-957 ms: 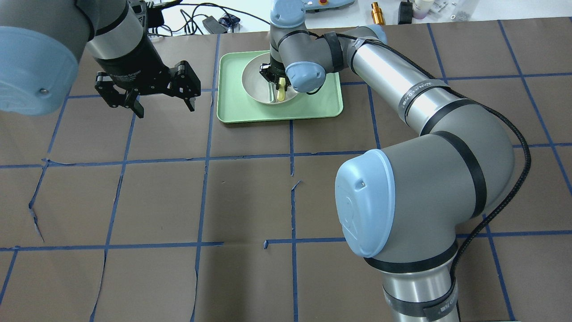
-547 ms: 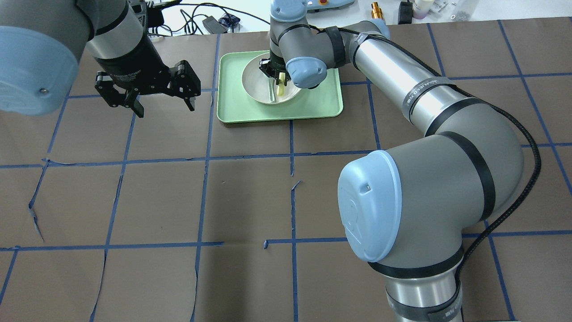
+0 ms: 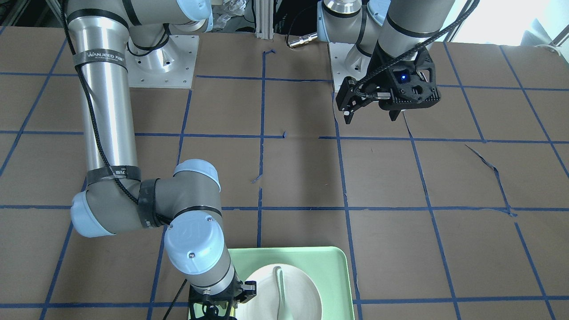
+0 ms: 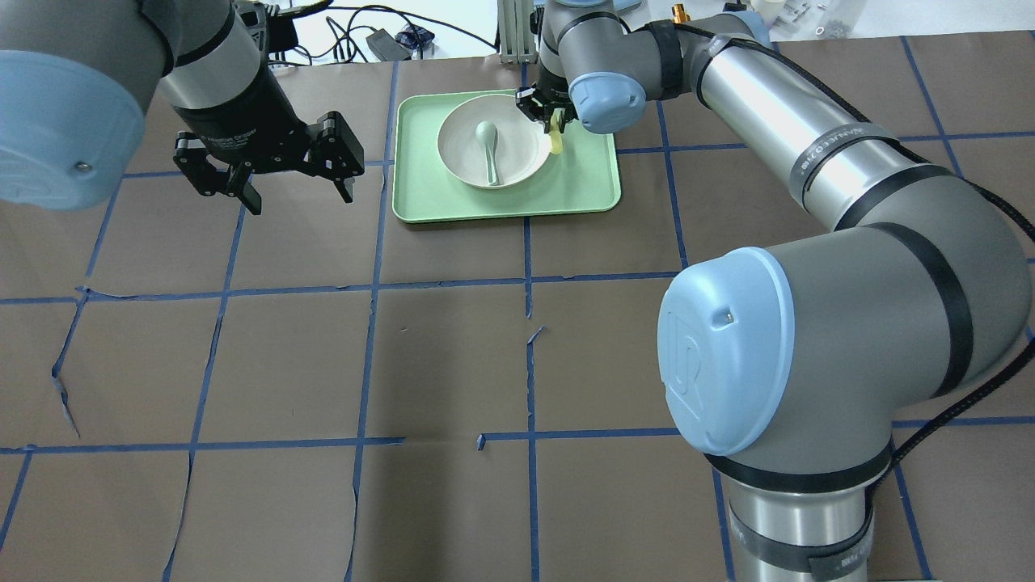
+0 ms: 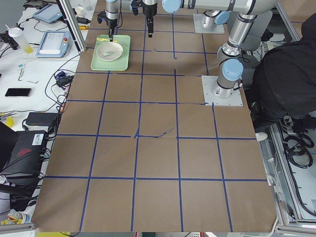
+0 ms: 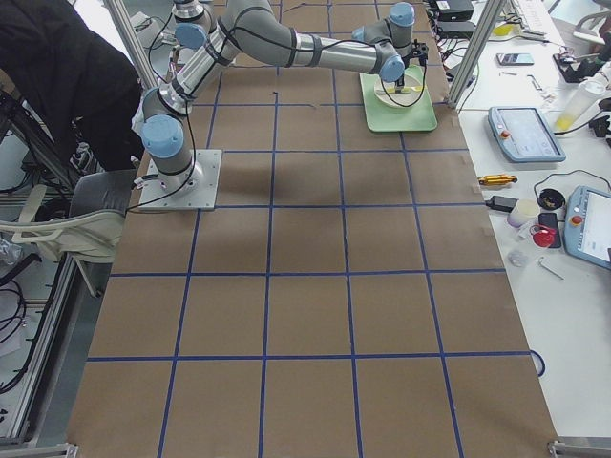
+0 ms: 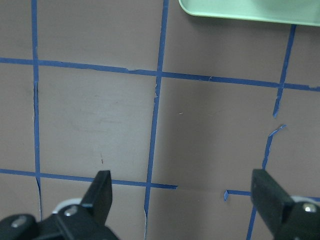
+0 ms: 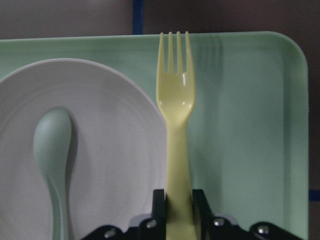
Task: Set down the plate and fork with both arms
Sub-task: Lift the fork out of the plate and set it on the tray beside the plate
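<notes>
The off-white plate (image 4: 517,158) sits in the mint-green tray (image 4: 582,182) at the far middle of the table. My right gripper (image 4: 547,115) is shut on the handle of the pale-yellow fork (image 4: 556,141). It holds the fork at the plate's right rim, over the tray. In the right wrist view the fork (image 8: 175,115) runs straight out from the right gripper (image 8: 177,200) along the plate's (image 8: 115,150) edge, tines over bare tray (image 8: 240,125). My left gripper (image 4: 299,198) is open and empty, left of the tray, above the table.
A pale grey-green spoon (image 4: 487,149) lies in the plate. The table is covered in brown paper with blue tape lines. Cables and small items lie beyond the far edge. The left wrist view shows the tray's near edge (image 7: 250,10) and bare paper.
My right gripper has moved right and farther away with the fork, from over the plate's middle to its right rim. This uncovered the spoon. The left arm has not moved.
</notes>
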Available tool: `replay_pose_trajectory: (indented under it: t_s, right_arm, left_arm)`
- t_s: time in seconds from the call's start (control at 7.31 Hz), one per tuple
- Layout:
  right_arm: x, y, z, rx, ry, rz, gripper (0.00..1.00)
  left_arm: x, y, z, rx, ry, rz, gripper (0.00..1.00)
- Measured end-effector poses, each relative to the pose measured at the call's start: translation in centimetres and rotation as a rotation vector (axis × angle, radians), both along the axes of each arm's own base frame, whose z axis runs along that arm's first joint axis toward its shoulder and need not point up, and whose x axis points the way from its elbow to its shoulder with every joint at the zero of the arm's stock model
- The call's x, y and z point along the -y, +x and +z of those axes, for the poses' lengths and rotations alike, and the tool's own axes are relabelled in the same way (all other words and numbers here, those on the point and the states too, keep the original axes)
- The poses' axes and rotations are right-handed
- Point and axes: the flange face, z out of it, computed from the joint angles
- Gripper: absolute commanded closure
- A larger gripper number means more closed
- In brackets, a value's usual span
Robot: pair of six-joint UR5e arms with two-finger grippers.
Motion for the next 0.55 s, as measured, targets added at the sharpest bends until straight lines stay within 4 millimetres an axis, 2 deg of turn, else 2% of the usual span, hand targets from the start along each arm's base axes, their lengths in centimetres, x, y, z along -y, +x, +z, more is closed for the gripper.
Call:
replay_pose_trajectory:
  t_s: [0.14,0.27,0.41,0.55]
  right_arm:
    - [-0.1,-1.2,-1.3,-0.017,0.021,0.011,0.80]
    - [-0.2,-1.7,-2.2,-0.034,0.034,0.012,0.56]
    - [-0.4,-2.0,-3.0,-0.042,0.046,0.013,0.01]
    - [-0.6,-2.0,-3.4,-0.042,0.057,0.012,0.00]
  left_arm:
    - [0.0,0.0,-0.1,0.000,0.000,0.000,0.00]
    - [0.0,-0.1,-0.2,0.000,0.000,0.000,0.00]
    - [0.0,-0.1,-0.3,0.000,0.002,0.000,0.00]
    - [-0.1,-0.1,-0.5,0.000,0.004,0.000,0.00]
